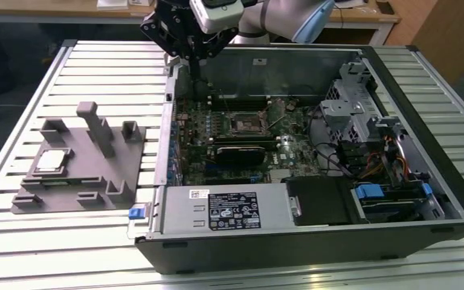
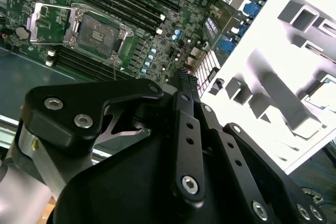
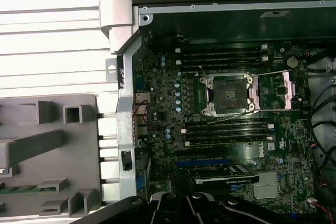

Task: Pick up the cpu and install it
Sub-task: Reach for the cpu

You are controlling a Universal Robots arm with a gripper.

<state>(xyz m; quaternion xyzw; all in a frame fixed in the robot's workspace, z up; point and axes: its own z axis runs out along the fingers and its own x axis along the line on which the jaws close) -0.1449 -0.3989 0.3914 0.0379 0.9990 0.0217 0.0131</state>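
cpu (image 1: 51,160) lies in grey fixture tray (image 1: 95,181) on worktop (image 1: 22,241), beside computer case (image 1: 425,199). I see end effector (image 1: 193,74) pressed together, empty, over case's far edge, well apart from cpu.

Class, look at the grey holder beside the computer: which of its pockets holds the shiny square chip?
The flat square pocket toward the exterior view's left of the holder: the chip lies flat in it; no other pocket shows silver.
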